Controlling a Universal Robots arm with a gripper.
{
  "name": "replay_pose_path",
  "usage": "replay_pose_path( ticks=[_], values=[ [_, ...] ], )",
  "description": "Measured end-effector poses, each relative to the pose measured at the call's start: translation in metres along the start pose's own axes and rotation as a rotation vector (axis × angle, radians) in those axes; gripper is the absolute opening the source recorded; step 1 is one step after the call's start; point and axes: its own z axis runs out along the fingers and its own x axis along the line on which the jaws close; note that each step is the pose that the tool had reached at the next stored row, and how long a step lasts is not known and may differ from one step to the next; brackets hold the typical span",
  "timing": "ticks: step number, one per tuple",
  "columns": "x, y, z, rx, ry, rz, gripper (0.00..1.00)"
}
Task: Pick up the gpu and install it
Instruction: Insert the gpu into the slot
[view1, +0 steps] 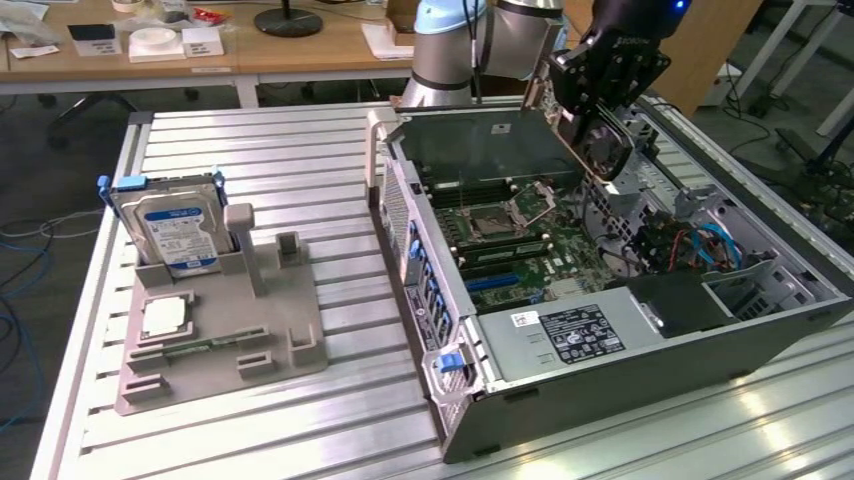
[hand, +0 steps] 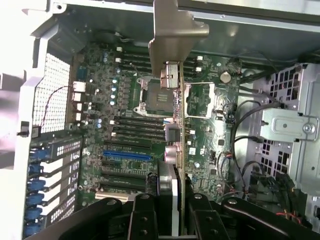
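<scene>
My gripper (view1: 597, 105) is shut on the gpu (view1: 607, 148), a slim dark card hanging over the open computer case (view1: 441, 330), above the motherboard (view1: 521, 240). In the wrist view the gpu (hand: 175, 125) appears edge-on, with its metal bracket (hand: 172, 30) at the far end. My gripper (hand: 172, 202) clamps its near end between two black fingers (hand: 145, 215). The card hangs clear of the board, beside the processor socket (hand: 155, 95). A blue expansion slot (hand: 127, 155) lies off to one side of it.
On the exterior view's left a grey fixture tray (view1: 267, 330) holds a silver hard drive (view1: 171, 225) upright, a processor chip (view1: 163, 317) and a memory stick (view1: 200, 348). Inside the case are a power supply (view1: 567, 335), drive cages (hand: 290, 130) and loose cables (hand: 240, 145).
</scene>
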Motion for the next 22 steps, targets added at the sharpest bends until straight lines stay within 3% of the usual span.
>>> replay_pose_path(
  ticks=[22],
  values=[
    [0.0,0.0,0.0,0.0047,0.0134,-0.29,0.28]
  ],
)
